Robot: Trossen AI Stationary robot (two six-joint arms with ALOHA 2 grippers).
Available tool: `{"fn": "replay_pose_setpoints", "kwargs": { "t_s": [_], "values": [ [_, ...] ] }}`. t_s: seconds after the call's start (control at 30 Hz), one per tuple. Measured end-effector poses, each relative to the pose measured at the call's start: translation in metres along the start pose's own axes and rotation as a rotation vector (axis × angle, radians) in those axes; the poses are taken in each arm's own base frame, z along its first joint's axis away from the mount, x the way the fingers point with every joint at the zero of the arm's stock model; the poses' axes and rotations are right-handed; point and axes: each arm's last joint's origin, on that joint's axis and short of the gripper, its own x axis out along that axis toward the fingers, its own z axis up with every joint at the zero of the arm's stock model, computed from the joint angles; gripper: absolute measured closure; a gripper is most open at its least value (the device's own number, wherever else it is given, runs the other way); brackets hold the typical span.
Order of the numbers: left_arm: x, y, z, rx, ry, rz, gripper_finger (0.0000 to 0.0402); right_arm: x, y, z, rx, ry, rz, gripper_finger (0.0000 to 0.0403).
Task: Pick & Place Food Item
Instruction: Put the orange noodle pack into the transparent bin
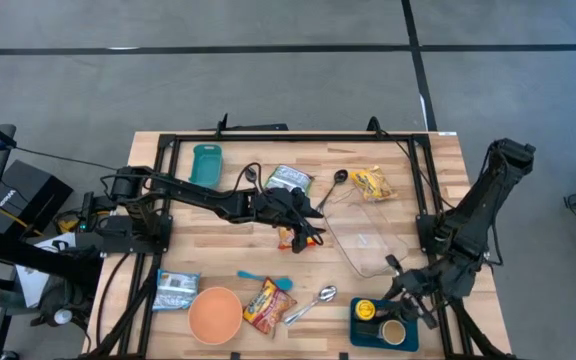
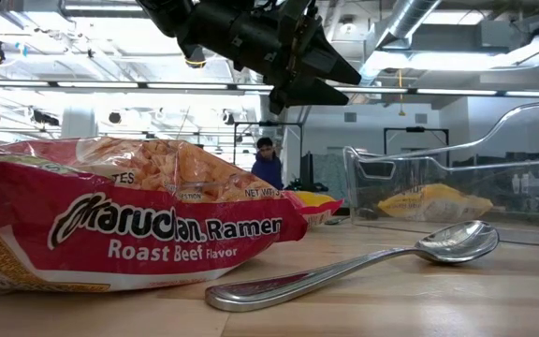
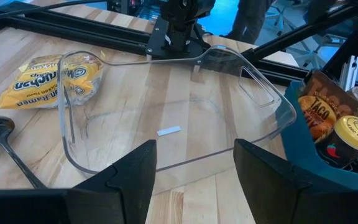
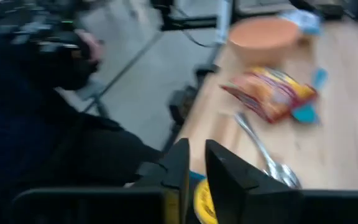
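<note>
My left gripper point(image 1: 306, 226) hangs open over the table's middle, above a small orange-red packet point(image 1: 289, 239) that lies flat on the wood; nothing sits between its fingers point(image 3: 191, 168). Just ahead of it lies a clear plastic container point(image 3: 166, 99). A yellow ramen pack point(image 3: 48, 78) lies behind that container's far wall. A red Maruchan ramen pack point(image 1: 265, 305) lies near the front edge. My right gripper point(image 4: 194, 168) is at the front right, above a blue tray point(image 1: 366, 330), its fingers nearly together with nothing between them.
An orange bowl point(image 1: 215, 313), a teal spatula point(image 1: 265, 280), a metal spoon point(image 1: 313, 303) and a blue-white packet point(image 1: 176, 290) lie near the front edge. A green packet point(image 1: 288, 180), a black ladle point(image 1: 333, 186) and a teal box point(image 1: 206, 165) sit farther back. The tray holds a yellow-lidded jar point(image 3: 356, 134).
</note>
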Motion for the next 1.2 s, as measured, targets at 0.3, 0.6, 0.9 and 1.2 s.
{"fn": "replay_pose_setpoints", "kwargs": {
  "t_s": [0.3,0.6,0.9,1.2],
  "values": [
    [0.000,0.000,0.000,0.000,0.000,0.000,0.0192,0.005,-0.006,0.013,-0.134,-0.051,0.115,0.0396],
    [0.000,0.000,0.000,0.000,0.000,0.000,0.0192,0.012,-0.029,0.027,-0.237,-0.114,0.060,0.0401],
    [0.000,0.000,0.000,0.000,0.000,0.000,0.0192,-0.002,-0.071,0.047,-0.220,-0.178,-0.127,0.0402],
    [0.000,0.000,0.000,0.000,0.000,0.000,0.0192,-0.030,-0.111,0.060,-0.154,-0.230,-0.344,0.0402]
  ]
}}
